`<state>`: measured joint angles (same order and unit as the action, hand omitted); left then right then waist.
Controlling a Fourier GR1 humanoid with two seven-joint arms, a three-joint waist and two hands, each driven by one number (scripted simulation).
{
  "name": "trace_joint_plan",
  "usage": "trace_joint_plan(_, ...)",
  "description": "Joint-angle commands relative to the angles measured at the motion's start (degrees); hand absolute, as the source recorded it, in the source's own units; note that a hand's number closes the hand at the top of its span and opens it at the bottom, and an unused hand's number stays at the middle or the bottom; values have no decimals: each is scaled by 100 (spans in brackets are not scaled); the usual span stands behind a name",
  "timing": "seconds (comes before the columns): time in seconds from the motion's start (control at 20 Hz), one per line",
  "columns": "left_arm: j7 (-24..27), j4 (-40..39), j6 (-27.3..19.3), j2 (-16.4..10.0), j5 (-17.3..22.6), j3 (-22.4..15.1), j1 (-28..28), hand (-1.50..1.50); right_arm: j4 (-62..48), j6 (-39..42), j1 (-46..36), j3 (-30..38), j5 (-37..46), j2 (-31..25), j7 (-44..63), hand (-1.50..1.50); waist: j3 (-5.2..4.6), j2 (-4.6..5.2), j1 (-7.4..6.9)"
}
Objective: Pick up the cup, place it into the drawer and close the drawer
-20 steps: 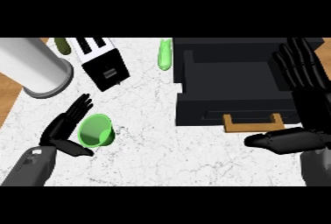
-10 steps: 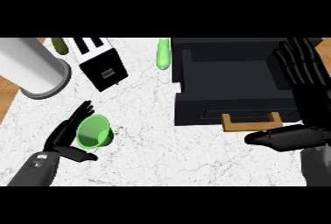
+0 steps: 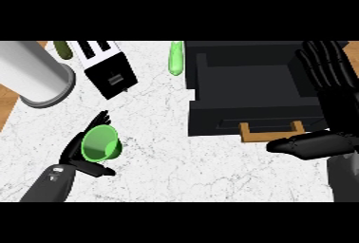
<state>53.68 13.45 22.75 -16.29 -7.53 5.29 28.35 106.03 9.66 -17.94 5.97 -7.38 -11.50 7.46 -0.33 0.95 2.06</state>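
At the lower left of the marble table (image 3: 182, 166), the left hand (image 3: 79, 153) curls its fingers and thumb round a bright green cup (image 3: 100, 144) (its round mouth tips up toward the viewer). Bare marble lies between the cup and the open black drawer (image 3: 238, 116). At the right edge, the right hand (image 3: 336, 102) rests with straight fingers, holding nothing, its thumb just beside the drawer's wooden handle (image 3: 266, 136). Farther back stand a toaster (image 3: 105, 69) and a white cylinder (image 3: 35, 71).
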Motion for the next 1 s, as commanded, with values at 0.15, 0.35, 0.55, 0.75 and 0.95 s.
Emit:
trace_joint_plan(0.15, 764, -160, 536, 185, -95, -82, 176, -150, -155, -66, -111, -14, 75, 52, -38, -150, 2, 2, -5)
trace_joint_plan(0.35, 579, -262, 968, 196, -47, -92, 249, -150, 105, -156, -146, 57, 37, 7, 189, -150, -2, -12, 36)
trace_joint_plan(0.55, 563, -126, 1615, 418, 87, -111, 310, 150, 57, -84, -75, -31, 65, 13, 163, -150, -11, -6, 57)
trace_joint_plan(0.75, 1252, 242, 581, 376, 84, -25, 235, 150, -45, -43, -12, 58, 9, 4, 49, -150, -8, 15, 39)
trace_joint_plan(0.95, 1444, 337, -918, 423, 143, 240, 139, 150, 35, 88, 34, 193, -100, -165, 82, -150, 0, -3, 7)
